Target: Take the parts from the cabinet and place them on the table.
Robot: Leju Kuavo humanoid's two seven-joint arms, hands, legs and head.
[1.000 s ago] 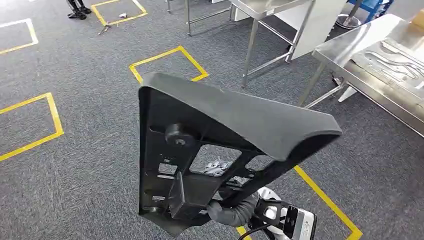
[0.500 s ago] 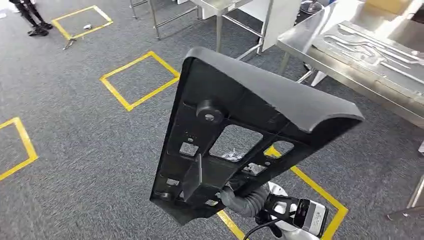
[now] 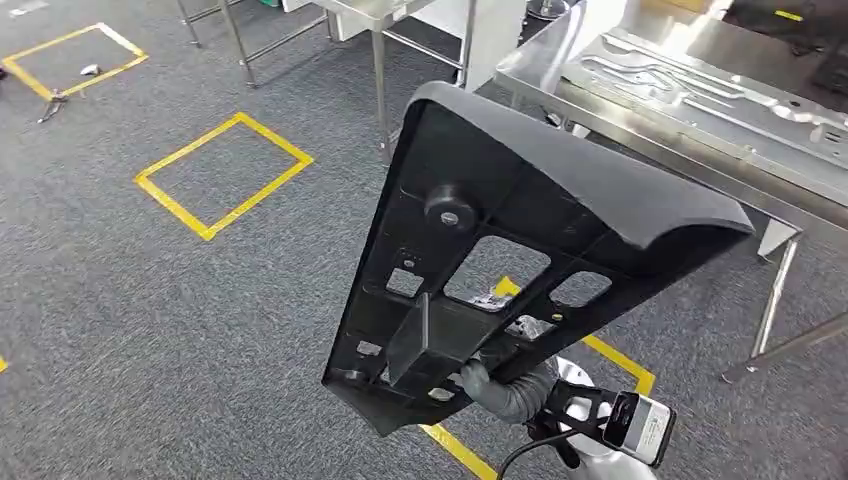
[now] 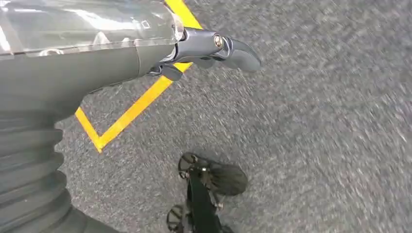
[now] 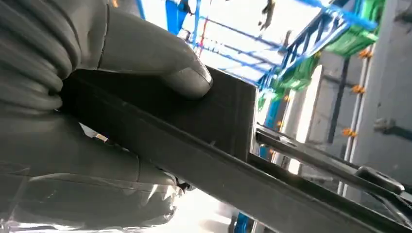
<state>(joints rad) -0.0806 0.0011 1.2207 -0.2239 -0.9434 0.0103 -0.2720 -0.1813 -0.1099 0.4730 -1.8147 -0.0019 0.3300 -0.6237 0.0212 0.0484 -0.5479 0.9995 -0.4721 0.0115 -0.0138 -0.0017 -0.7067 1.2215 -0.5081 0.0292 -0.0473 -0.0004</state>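
A large black plastic part [image 3: 520,230], ribbed and pierced on the side facing me, stands tilted in front of me. My right hand [image 3: 505,385] grips its lower edge from below. In the right wrist view the thumb [image 5: 145,53] presses on a black rib of the part [image 5: 204,121]. The steel table [image 3: 640,135] stands at the upper right, close behind the part's top edge. My left hand [image 4: 204,48] hangs over the carpet, fingers stretched out, holding nothing.
Stamped metal sheets [image 3: 690,90] lie on the steel table; its leg [image 3: 775,300] comes down at the right. A second steel table [image 3: 380,20] stands at the back. Yellow tape squares [image 3: 222,175] mark the grey carpet.
The floor and tables have shifted left in the picture: the camera has turned toward the steel table, which now looks nearer. The black part stays in my right hand.
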